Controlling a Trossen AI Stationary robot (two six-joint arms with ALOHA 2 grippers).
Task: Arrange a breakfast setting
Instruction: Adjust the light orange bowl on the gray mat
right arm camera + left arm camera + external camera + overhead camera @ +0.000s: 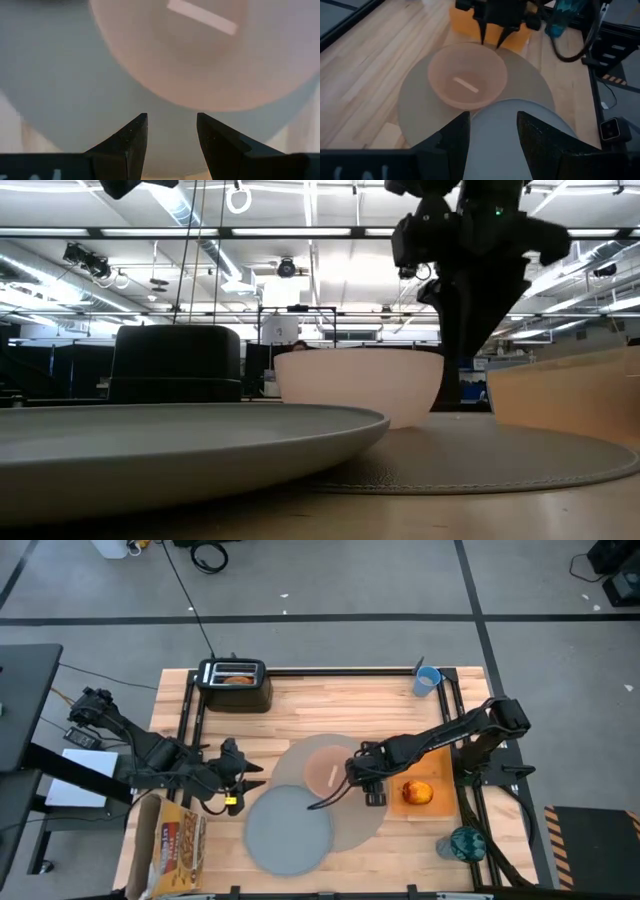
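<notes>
The small pink bowl (328, 768) stands on the round tan placemat (350, 825). The grey plate (288, 830) lies with one edge on the placemat's near-left part. My right gripper (354, 776) is open and empty just right of the bowl and above the placemat; it points down in the left wrist view (492, 37), with the bowl (200, 55) ahead of it. My left gripper (250, 778) is open and empty left of the placemat, its fingers over the plate's edge (492, 135). The red apple (418, 792) lies in an orange bin (437, 762). I cannot make out the spoon.
A black toaster (236, 685) with a bagel (238, 680) in it stands at the far left. The light-blue cup (427, 679) is at the far right. The yellow cereal box (175, 845) lies at the near left. A teal bottle (462, 842) stands near right.
</notes>
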